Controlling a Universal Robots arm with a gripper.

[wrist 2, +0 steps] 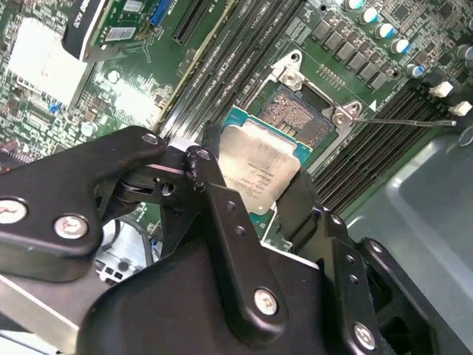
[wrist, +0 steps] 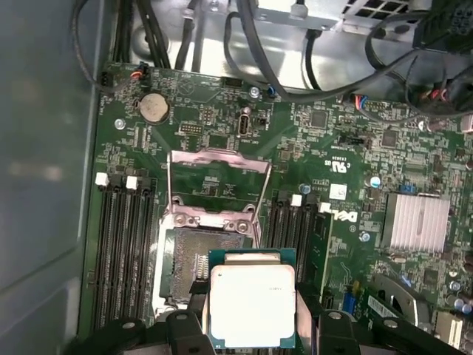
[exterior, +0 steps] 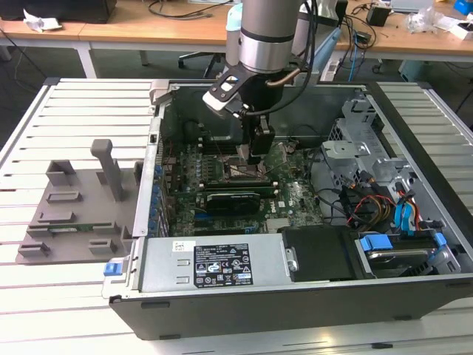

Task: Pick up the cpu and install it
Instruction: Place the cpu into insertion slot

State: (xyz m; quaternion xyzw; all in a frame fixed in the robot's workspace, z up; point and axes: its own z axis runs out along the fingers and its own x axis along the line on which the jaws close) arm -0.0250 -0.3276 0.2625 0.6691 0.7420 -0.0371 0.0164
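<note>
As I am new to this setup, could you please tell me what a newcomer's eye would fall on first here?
The silvery cpu stands out first, clamped in the black gripper over the green motherboard in both wrist views. Beside it lies the open socket, its metal frame raised. In the exterior view the arm reaches down into the open computer case, with a grey tray on the exterior view's left.

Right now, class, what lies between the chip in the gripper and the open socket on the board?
Nothing. In the second wrist view the chip, clamped in the gripper, hangs at the edge of the open socket, and the stretch between them is bare.
</note>
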